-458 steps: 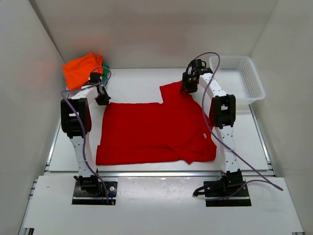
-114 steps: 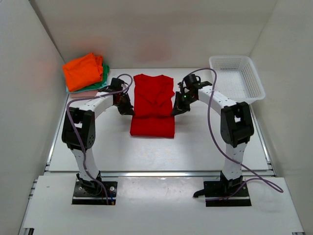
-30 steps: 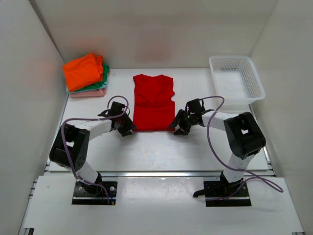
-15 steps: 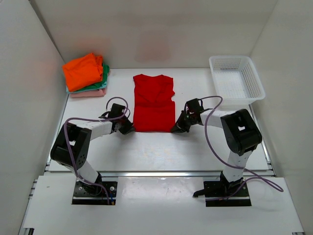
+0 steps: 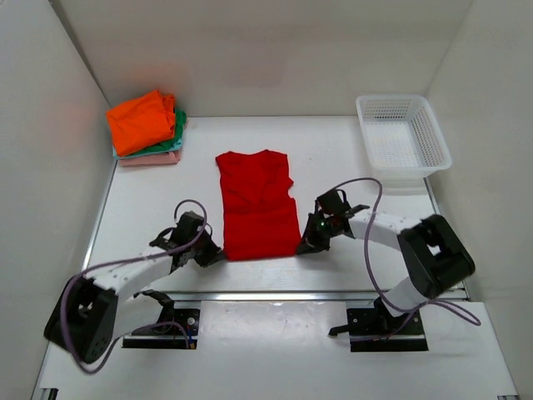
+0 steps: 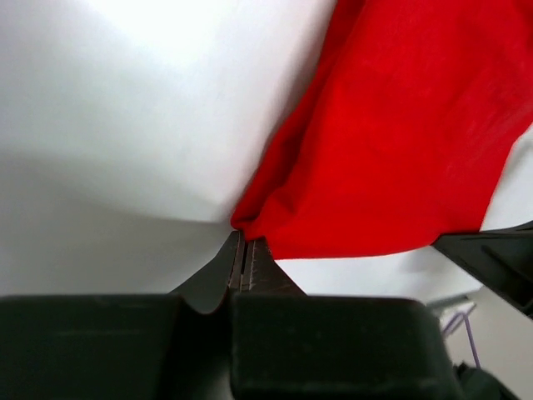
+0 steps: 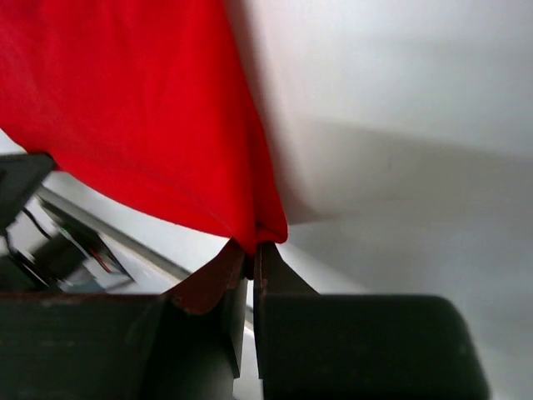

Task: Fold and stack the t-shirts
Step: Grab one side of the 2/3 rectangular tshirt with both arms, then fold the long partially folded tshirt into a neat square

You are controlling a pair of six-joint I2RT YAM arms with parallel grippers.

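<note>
Near desk [image 5: 158, 208] front edge, left end effector [image 5: 210, 252] and right end effector [image 5: 307, 244] are each clamped tight on a near corner of the folded red t-shirt [image 5: 258, 208], lying mid-desk. Far left corner: orange t-shirt [image 5: 140, 121] atop green t-shirt [image 5: 178, 125] and pink t-shirt [image 5: 154, 158]. Far right corner: white mesh basket [image 5: 391, 98].

No text, label, brand, number or sign can be read on any surface in these three views.

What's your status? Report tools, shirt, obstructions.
Left tool and right tool shut on red t-shirt, near corners. Shirt folded lengthwise. No obstruction seen.
</note>
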